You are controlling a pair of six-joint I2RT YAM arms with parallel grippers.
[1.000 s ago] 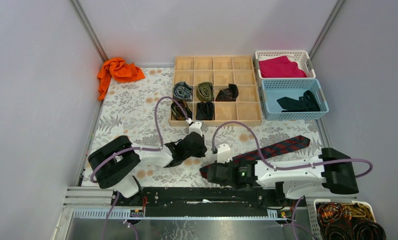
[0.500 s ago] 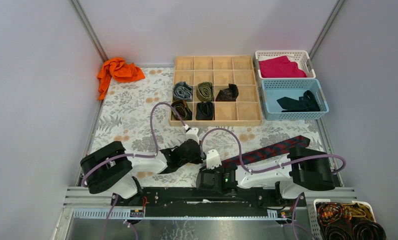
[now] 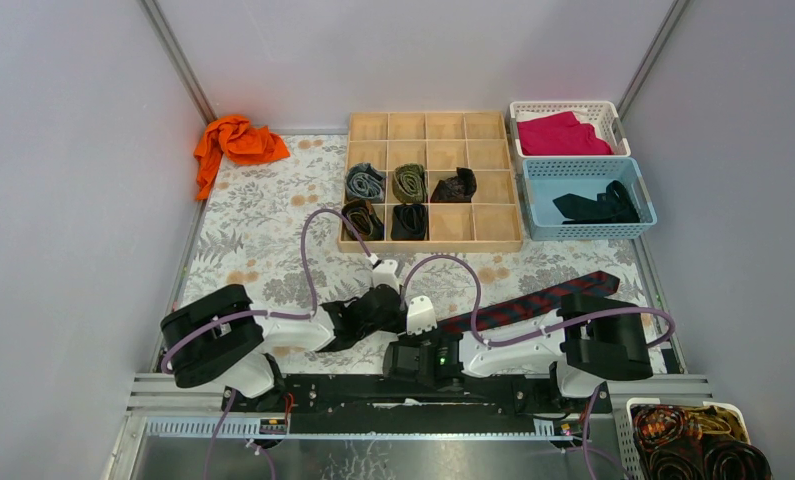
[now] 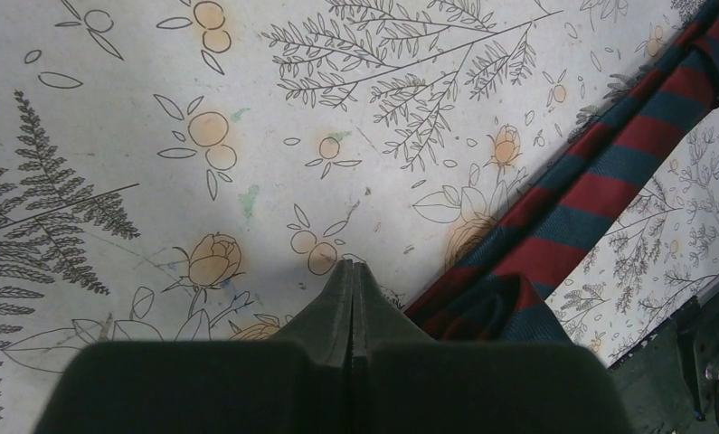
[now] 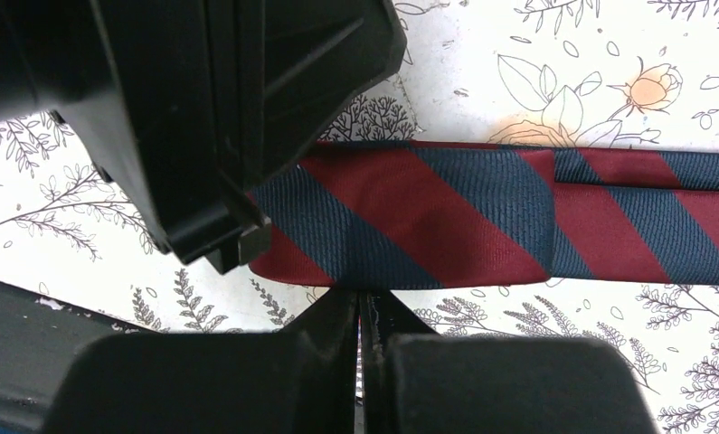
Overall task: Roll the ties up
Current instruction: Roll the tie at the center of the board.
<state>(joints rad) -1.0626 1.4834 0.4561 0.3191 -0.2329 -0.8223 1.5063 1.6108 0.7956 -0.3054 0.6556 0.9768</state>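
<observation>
A navy tie with red diagonal stripes (image 3: 543,300) lies slantwise on the floral mat, its end folded over (image 5: 446,217). My right gripper (image 5: 364,294) is shut, with its tips pinching the near edge of that folded end; it is low at the front of the mat (image 3: 405,352). My left gripper (image 4: 351,268) is shut on nothing, its tips resting on bare mat just left of the tie (image 4: 609,172), close beside the right gripper (image 3: 388,312). Several rolled ties (image 3: 409,182) sit in the wooden organiser (image 3: 433,125).
A blue basket (image 3: 538,205) holds a black tie (image 3: 598,207). Behind it, a white basket (image 3: 613,120) holds magenta cloth. An orange cloth (image 3: 235,140) lies at the back left. A basket of dark coils (image 3: 693,445) stands beyond the front rail.
The left arm has drawn back slightly toward the near edge, and the right gripper has slid left along the tie. The right gripper's jaws have closed at the tie's folded end.
</observation>
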